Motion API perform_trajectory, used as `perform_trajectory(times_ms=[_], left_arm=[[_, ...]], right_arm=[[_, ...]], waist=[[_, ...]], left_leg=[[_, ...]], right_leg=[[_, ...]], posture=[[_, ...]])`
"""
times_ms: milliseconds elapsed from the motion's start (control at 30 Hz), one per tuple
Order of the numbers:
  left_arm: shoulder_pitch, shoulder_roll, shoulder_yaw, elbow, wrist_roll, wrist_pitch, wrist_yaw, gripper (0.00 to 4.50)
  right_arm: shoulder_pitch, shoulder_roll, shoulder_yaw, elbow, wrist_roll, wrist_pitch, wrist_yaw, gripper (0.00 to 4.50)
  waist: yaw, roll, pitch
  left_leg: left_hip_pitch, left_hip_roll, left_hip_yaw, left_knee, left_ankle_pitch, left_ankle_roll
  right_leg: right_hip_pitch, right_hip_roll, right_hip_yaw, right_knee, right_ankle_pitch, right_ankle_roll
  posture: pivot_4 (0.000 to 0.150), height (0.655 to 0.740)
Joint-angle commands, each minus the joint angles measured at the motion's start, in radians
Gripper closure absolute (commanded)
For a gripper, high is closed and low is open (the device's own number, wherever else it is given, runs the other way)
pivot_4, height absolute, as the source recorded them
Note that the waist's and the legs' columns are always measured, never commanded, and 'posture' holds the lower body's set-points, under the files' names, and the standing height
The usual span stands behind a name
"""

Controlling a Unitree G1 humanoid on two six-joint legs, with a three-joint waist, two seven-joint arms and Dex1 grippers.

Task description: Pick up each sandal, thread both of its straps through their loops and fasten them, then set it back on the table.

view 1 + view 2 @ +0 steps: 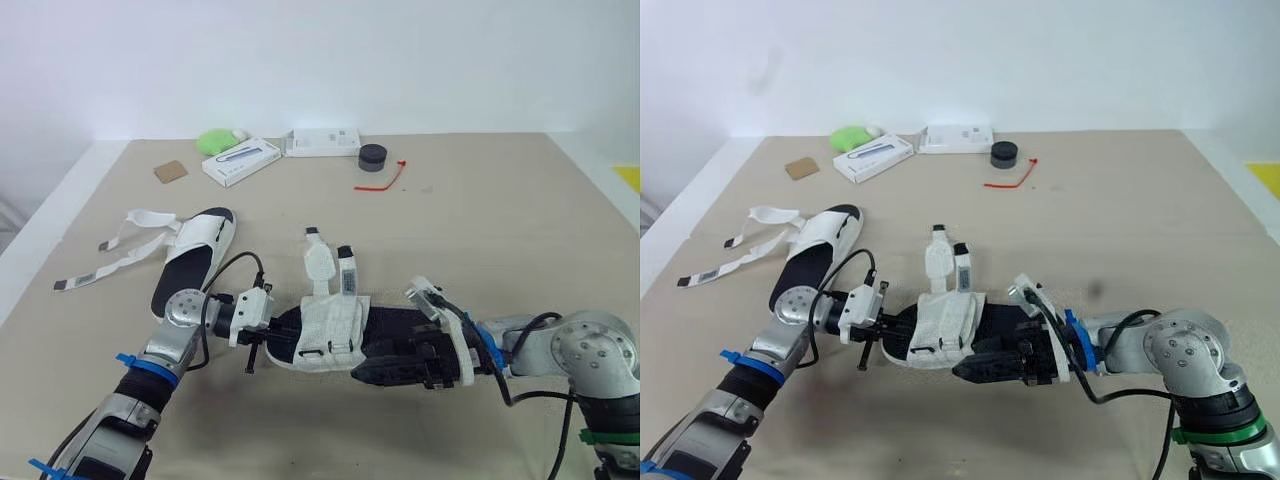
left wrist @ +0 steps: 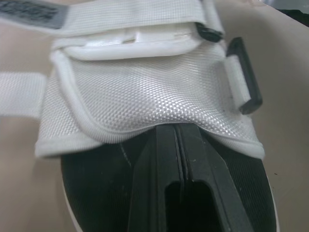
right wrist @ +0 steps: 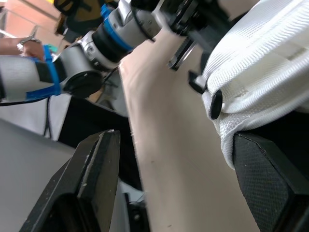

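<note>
Fig.: Sandal (image 1: 330, 322) lay mid-table (image 1: 500, 230), between both grippers, w/ two loose strap ends (image 1: 320, 262) pointing away from the robot. L gripper (image 2: 175, 133): jaws together over the black insole, tips at the white upper's edge. R gripper (image 1: 390, 365): jaws wide apart at the sandal's opposite end. 2nd sandal (image 1: 200, 245) lay further left, straps spread flat.

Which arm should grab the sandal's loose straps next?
Probably the right. The right fingers are open at the sandal, one tucked under its white upper. The left fingers are shut, tucked under its white upper.
</note>
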Motion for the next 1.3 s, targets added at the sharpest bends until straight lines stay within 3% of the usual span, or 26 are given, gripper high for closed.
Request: perform_trajectory(times_ms=[33,233,400,567,667,967,1133,1300], left_arm=[[0.069,0.041,-0.083,0.072,0.132,0.082,0.007,4.5],[0.109,0.083,-0.117,0.016,0.157,0.044,-0.031,4.5],[0.112,0.103,-0.13,0.007,0.162,0.025,-0.037,4.5],[0.112,0.108,-0.134,-0.001,0.158,0.031,-0.039,4.5],[0.113,0.107,-0.136,-0.016,0.154,0.043,-0.031,4.5],[0.151,0.107,-0.127,-0.047,0.145,0.071,0.009,4.5],[0.164,0.1,-0.134,-0.064,0.146,0.079,0.038,4.5],[0.17,0.1,-0.137,-0.08,0.144,0.09,0.052,4.5]], right_arm=[[-0.053,0.02,-0.008,0.053,-0.013,0.002,-0.03,0.72],[-0.176,-0.076,-0.075,0.119,-0.026,0.011,0.132,0.72],[-0.314,-0.133,0.008,0.22,-0.161,0.0,0.269,0.72],[-0.62,0.037,0.206,0.582,-0.432,-0.011,0.223,0.72],[-0.76,0.118,0.303,0.762,-0.563,-0.056,0.293,0.72],[-1.0,0.256,0.536,0.945,-0.795,-0.184,0.607,0.72],[-1.038,0.294,0.574,1.043,-0.931,-0.308,0.711,0.72],[-0.95,0.263,0.587,0.995,-1.029,-0.396,0.773,0.72]], waist=[[0.0,-0.002,0.003],[-0.001,0.0,0.011],[-0.003,-0.001,0.011],[-0.02,0.002,0.013],[-0.027,0.008,0.015],[-0.022,0.011,0.015],[-0.023,0.01,0.014],[-0.02,0.01,0.014]], left_leg=[[0.0,0.0,0.0,0.0,0.0,0.0],[-0.005,0.0,0.001,0.001,0.003,-0.005],[-0.006,0.004,0.002,0.001,0.0,-0.001],[-0.003,0.004,0.006,0.001,-0.001,0.0],[-0.001,0.005,0.009,0.001,0.0,0.0],[-0.005,0.004,0.008,0.003,-0.001,0.001],[-0.003,0.004,0.007,0.005,-0.001,0.0],[-0.004,0.003,0.007,0.006,-0.001,0.0]], right_leg=[[0.0,0.0,0.0,0.0,0.0,0.0],[-0.002,0.001,0.002,0.001,0.004,0.001],[-0.002,0.005,0.002,0.001,0.004,-0.009],[-0.002,0.005,0.006,0.003,0.003,-0.009],[-0.002,0.005,0.008,0.004,0.002,-0.006],[-0.005,0.003,0.007,0.007,0.005,-0.013],[-0.004,0.004,0.006,0.009,0.005,-0.012],[-0.003,0.003,0.006,0.009,0.005,-0.012]], posture=[[0.15,0.74],[0.15,0.74],[0.15,0.74],[0.15,0.74],[0.15,0.74],[0.15,0.74],[0.15,0.74],[0.15,0.74]])
